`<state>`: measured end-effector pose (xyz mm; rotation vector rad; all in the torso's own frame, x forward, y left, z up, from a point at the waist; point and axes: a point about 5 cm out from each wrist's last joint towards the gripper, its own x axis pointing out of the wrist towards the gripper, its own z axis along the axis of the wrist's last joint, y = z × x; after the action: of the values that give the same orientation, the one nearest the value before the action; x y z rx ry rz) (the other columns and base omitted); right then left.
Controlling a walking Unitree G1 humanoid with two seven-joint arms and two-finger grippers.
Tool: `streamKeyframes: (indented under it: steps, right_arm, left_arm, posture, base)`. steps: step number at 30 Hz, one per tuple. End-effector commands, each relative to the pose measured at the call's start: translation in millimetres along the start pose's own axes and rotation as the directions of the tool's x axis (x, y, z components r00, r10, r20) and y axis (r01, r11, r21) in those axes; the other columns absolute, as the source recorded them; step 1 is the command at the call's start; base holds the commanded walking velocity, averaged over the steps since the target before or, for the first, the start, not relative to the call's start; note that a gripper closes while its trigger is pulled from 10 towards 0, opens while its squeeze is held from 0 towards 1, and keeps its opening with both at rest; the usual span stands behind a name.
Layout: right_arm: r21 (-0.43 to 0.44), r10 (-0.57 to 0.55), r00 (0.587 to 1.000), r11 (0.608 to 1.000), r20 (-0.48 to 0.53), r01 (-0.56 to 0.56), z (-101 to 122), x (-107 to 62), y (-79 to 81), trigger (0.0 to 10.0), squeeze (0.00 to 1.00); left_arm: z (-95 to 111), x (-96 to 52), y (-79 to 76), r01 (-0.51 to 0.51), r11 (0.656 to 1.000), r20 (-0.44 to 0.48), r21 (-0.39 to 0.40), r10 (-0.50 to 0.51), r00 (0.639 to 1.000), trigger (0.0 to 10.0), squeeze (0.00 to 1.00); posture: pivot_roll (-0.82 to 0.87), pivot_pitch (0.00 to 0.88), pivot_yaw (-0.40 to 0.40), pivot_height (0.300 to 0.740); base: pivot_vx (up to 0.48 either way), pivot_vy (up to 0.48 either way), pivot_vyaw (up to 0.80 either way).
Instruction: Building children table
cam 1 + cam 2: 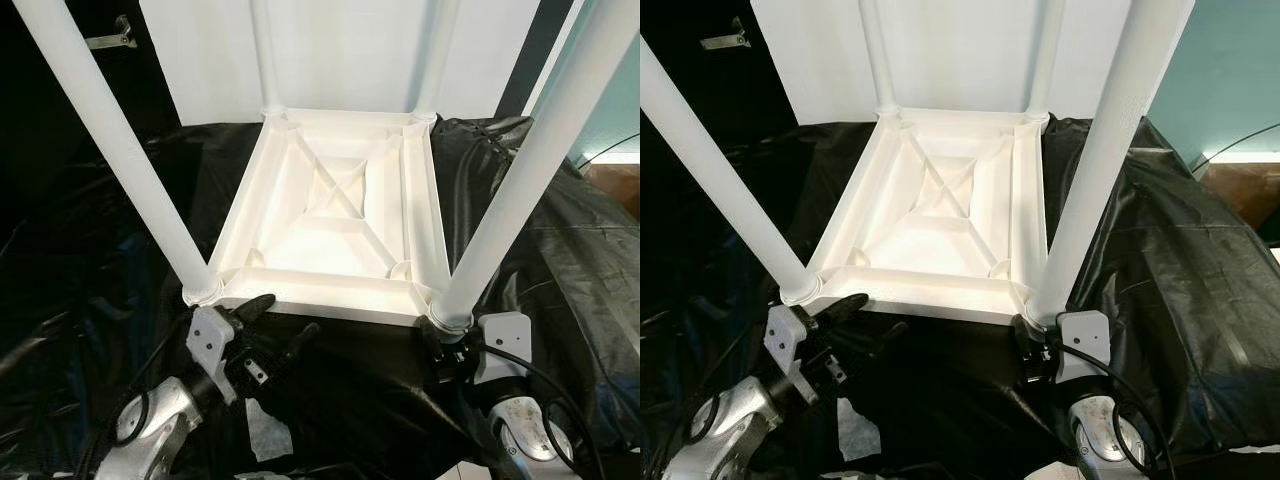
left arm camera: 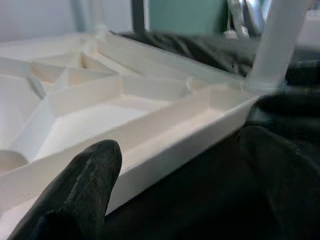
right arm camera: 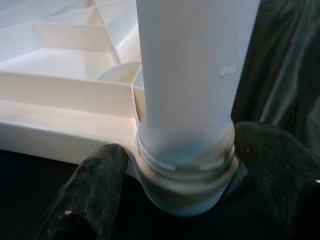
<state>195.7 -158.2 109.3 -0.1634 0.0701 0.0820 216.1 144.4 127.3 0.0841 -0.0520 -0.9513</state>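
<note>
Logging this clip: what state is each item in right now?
Table top: upside down on the black sheet, ribs up.
Four legs: all standing in the corner sockets, upright.
Near right leg: base held by the right hand, fingers on both sides.
Left hand: open, at the near edge by the near left leg.

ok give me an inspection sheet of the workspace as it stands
surface: black plastic sheet, crinkled, under everything
job's things: white tabletop upside down, ribbed underside up; four white legs standing in its corners, near right leg, near left leg
clutter: white scrap on the sheet
grippers: right end effector around the near right leg's base; left end effector open at the tabletop's near edge
cables: black cable by the right arm
surroundings: white panel behind; teal wall
</note>
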Motion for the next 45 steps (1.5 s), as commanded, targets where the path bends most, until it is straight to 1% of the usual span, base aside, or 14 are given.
streamKeyframes:
  steps: [1, 5, 8, 11, 14, 20, 24, 29, 35, 36, 38, 40, 41, 45]
  right_arm:
    - [0.011, 0.004, 1.000, 1.000, -0.030, -0.004, -6, -1.9, 2.3, 10.0, 0.00]
    - [0.025, 0.021, 0.999, 0.999, -0.040, -0.020, -8, -4.8, 5.3, 10.0, 0.00]
    - [0.119, 0.094, 0.990, 0.990, -0.109, -0.080, -17, -14.1, 10.8, 10.0, 0.00]
    - [0.140, 0.107, 0.986, 0.986, -0.127, -0.089, -20, -16.9, 11.3, 10.0, 0.00]
    - [0.139, 0.101, 0.985, 0.987, -0.137, -0.082, -23, -20.4, 10.6, 10.0, 0.00]
    - [0.134, 0.086, 0.988, 0.989, -0.130, -0.068, -23, -18.7, 9.7, 10.0, 0.00]
    - [0.118, 0.095, 0.988, 0.990, -0.124, -0.080, -22, -15.2, 8.3, 10.0, 0.00]
    - [0.117, 0.105, 0.988, 0.989, -0.116, -0.091, -20, -10.2, 8.3, 10.0, 0.00]
    - [0.102, 0.114, 0.989, 0.989, -0.095, -0.105, -16, -3.1, 9.7, 10.0, 0.00]
    - [0.096, 0.114, 0.990, 0.990, -0.081, -0.106, -13, -0.1, 9.8, 10.0, 0.00]
    - [0.095, 0.111, 0.991, 0.990, -0.077, -0.104, -12, 0.7, 9.3, 10.0, 0.00]
    - [0.094, 0.109, 0.991, 0.990, -0.075, -0.102, -11, 1.2, 8.8, 10.0, 0.00]
    - [0.093, 0.107, 0.991, 0.991, -0.074, -0.100, -11, 1.2, 8.2, 10.0, 0.00]
    - [0.086, 0.104, 0.992, 0.992, -0.076, -0.097, -10, 0.1, 6.5, 10.0, 0.00]
  left_arm:
    - [-4, 1.3, -4.3, 0.090, 0.996, -0.026, 0.015, -0.090, 0.996, 10.0, 0.00]
    - [-2, 21.3, 7.7, 0.119, 0.986, -0.046, 0.115, -0.114, 0.992, 10.0, 0.00]
    - [-1, 34.3, 18.1, 0.118, 0.982, -0.061, 0.147, -0.110, 0.992, 10.0, 0.00]
    - [-1, 36.2, 20.7, 0.119, 0.982, -0.067, 0.148, -0.110, 0.992, 10.0, 0.00]
    - [-12, 37.1, 28.1, 0.139, 0.972, -0.173, 0.192, -0.105, 0.979, 10.0, 0.00]
    - [-35, 21.9, 22.2, 0.284, 0.954, -0.331, 0.101, -0.237, 0.914, 10.0, 0.00]
    - [-48, -1.6, 7.7, 0.424, 0.900, -0.406, -0.107, -0.429, 0.807, 10.0, 0.00]
    - [-58, -7.2, 0.1, 0.460, 0.872, -0.461, -0.166, -0.481, 0.746, 10.0, 0.00]
    - [-60, -11.7, -11.7, 0.523, 0.809, -0.439, -0.268, -0.586, 0.681, 10.0, 0.00]
    - [-56, -15.7, -17.1, 0.563, 0.768, -0.417, -0.305, -0.639, 0.647, 9.0, 0.00]
    - [-54, -17.2, -18.7, 0.573, 0.752, -0.398, -0.325, -0.659, 0.639, 8.2, 0.00]
    - [-52, -17.9, -19.5, 0.575, 0.744, -0.386, -0.339, -0.668, 0.636, 8.2, 0.00]
    - [-48, -18.6, -19.5, 0.577, 0.734, -0.365, -0.359, -0.679, 0.637, 10.0, 0.00]
    - [-38, -20.4, -21.0, 0.593, 0.692, -0.285, -0.411, -0.716, 0.638, 10.0, 0.00]
  posture:
    - [-0.02, 0.048, 0.015, 0.740]
    - [-0.05, 0.050, 0.032, 0.740]
    - [-0.06, 0.053, 0.043, 0.740]
    - [-0.07, 0.053, 0.044, 0.740]
    - [-0.08, 0.050, 0.049, 0.740]
    - [-0.08, 0.045, 0.046, 0.740]
    - [-0.07, 0.040, 0.037, 0.740]
    - [-0.06, 0.037, 0.033, 0.740]
    - [-0.06, 0.026, 0.031, 0.740]
    - [-0.06, 0.025, 0.030, 0.740]
    - [-0.06, 0.025, 0.030, 0.740]
    - [-0.07, 0.024, 0.030, 0.740]
    - [-0.07, 0.025, 0.029, 0.740]
    - [-0.08, 0.028, 0.030, 0.740]
  base:
    - [0.000, 0.000, 0.00]
    - [0.000, 0.000, 0.00]
    - [0.000, 0.000, 0.00]
    - [0.000, 0.000, 0.00]
    - [0.000, 0.000, 0.00]
    - [0.000, 0.000, 0.00]
    - [0.000, 0.000, 0.00]
    - [0.000, 0.000, 0.00]
    - [0.000, 0.000, 0.00]
    - [0.000, 0.000, 0.00]
    - [0.000, 0.000, 0.00]
    - [0.000, 0.000, 0.00]
    - [0.000, 0.000, 0.00]
    - [0.000, 0.000, 0.00]
